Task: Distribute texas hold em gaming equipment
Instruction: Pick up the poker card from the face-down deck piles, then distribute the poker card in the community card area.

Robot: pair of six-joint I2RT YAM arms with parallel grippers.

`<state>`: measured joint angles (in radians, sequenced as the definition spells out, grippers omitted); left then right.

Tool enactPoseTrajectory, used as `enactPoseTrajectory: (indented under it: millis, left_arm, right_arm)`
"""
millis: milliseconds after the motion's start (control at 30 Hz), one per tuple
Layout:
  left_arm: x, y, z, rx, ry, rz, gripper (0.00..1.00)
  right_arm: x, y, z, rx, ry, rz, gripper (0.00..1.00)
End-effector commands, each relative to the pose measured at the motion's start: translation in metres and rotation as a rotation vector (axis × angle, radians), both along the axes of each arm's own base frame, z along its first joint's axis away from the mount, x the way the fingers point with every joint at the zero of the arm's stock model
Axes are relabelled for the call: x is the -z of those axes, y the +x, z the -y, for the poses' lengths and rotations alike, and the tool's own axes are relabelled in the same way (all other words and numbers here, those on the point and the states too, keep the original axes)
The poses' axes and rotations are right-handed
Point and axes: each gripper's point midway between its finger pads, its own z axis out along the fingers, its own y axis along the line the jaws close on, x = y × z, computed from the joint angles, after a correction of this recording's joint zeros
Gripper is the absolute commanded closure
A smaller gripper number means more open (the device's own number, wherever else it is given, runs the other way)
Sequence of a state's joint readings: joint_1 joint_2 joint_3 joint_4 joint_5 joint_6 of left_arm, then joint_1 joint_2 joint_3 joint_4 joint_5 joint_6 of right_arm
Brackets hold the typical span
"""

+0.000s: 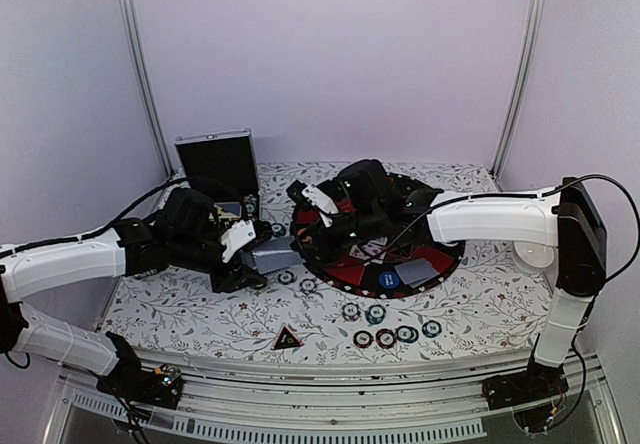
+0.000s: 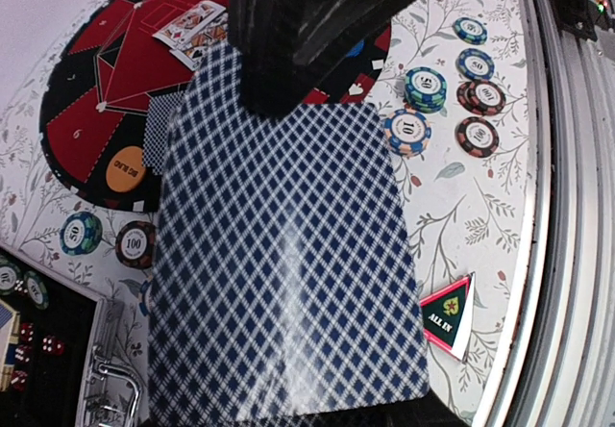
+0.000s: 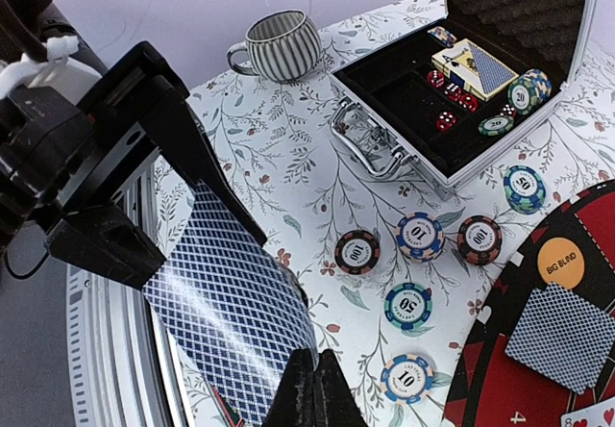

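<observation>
Silver-edged case (image 1: 217, 169): standing open at the far left of the table (image 1: 480, 304), with chips and dice lying inside.
Left gripper (image 1: 248, 254): reaching right just in front of the case; its fingers are clamping a deck of cards (image 2: 288, 254) by the near end; the blue-checked back is facing up and the deck is jutting out toward the mat.
Triangle (image 1: 287, 339): lying on the table near the front edge, apart from the deck and from both grippers.
Right gripper (image 3: 309, 389): reaching in from the right; its fingers are pressing together at the deck's far edge with no gap showing; whether 1 card is lying between them cannot be told.
Round red-and-black mat (image 1: 345, 269): lying at centre, just past the deck's tip; it is carrying an orange button (image 3: 561, 262), a blue button (image 1: 388, 280) and some face-down cards (image 3: 562, 336).
Striped-edge chips (image 1: 386, 338): lying scattered in front of the mat, well apart from both grippers.
</observation>
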<state>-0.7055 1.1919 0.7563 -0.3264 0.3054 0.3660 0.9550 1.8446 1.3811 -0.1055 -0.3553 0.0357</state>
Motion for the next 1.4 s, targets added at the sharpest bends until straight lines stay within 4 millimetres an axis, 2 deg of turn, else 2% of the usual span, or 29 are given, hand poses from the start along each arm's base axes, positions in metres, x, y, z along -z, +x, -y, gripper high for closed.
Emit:
enactPoseTrajectory:
  millis: [0, 200, 367, 500, 633, 733, 800, 867, 967, 1033, 1133, 1167, 1267, 1367]
  left_arm:
    - [-0.007, 0.004, 0.003, 0.006, -0.03, 0.02, 0.54]
    - [-0.006, 0.004, 0.003, 0.005, -0.027, 0.015, 0.54]
    - [-0.006, 0.004, 0.003, 0.004, -0.026, 0.016, 0.54]
    - [-0.006, 0.004, 0.003, 0.003, -0.026, 0.018, 0.54]
    - [-0.007, 0.004, 0.003, 0.002, -0.026, 0.018, 0.54]
    - [-0.006, 0.004, 0.003, 0.003, -0.026, 0.017, 0.54]
    - [-0.007, 0.004, 0.003, 0.006, -0.028, 0.017, 0.54]
    - [-0.007, 0.003, 0.003, 0.007, -0.03, 0.016, 0.54]
    - [-0.007, 0.003, 0.003, 0.005, -0.029, 0.015, 0.54]
    - [-0.006, 0.003, 0.003, 0.008, -0.029, 0.011, 0.54]
    - [-0.005, 0.002, 0.004, 0.009, -0.028, 0.008, 0.54]
    - [-0.005, 0.003, 0.003, 0.009, -0.026, 0.008, 0.54]
    - [-0.004, 0.003, 0.003, 0.007, -0.023, 0.007, 0.54]
    - [-0.003, 0.003, 0.003, 0.006, -0.02, 0.008, 0.54]
  right_arm:
    - [-0.033, 0.004, 0.009, 0.007, 0.063, -0.004, 0.98]
    - [-0.052, -0.007, 0.016, -0.059, 0.117, -0.032, 0.98]
    - [-0.074, -0.005, 0.03, -0.063, 0.177, -0.04, 0.98]
    - [-0.091, 0.012, 0.057, -0.002, 0.213, -0.044, 0.98]
    - [-0.097, 0.034, 0.087, 0.081, 0.239, -0.063, 0.98]
    - [-0.093, 0.071, 0.123, 0.191, 0.247, -0.1, 0.98]
    - [-0.08, 0.112, 0.161, 0.315, 0.242, -0.133, 0.98]
    - [-0.056, 0.155, 0.2, 0.459, 0.202, -0.17, 0.98]
    - [-0.018, 0.205, 0.236, 0.549, 0.145, -0.218, 0.98]
    - [0.004, 0.226, 0.245, 0.545, 0.136, -0.258, 0.98]
    - [0.032, 0.251, 0.246, 0.51, 0.131, -0.332, 0.98]
    - [0.05, 0.256, 0.242, 0.494, 0.121, -0.37, 0.98]
    - [0.073, 0.268, 0.236, 0.454, 0.116, -0.405, 0.98]
    - [0.094, 0.284, 0.242, 0.474, 0.104, -0.428, 0.98]
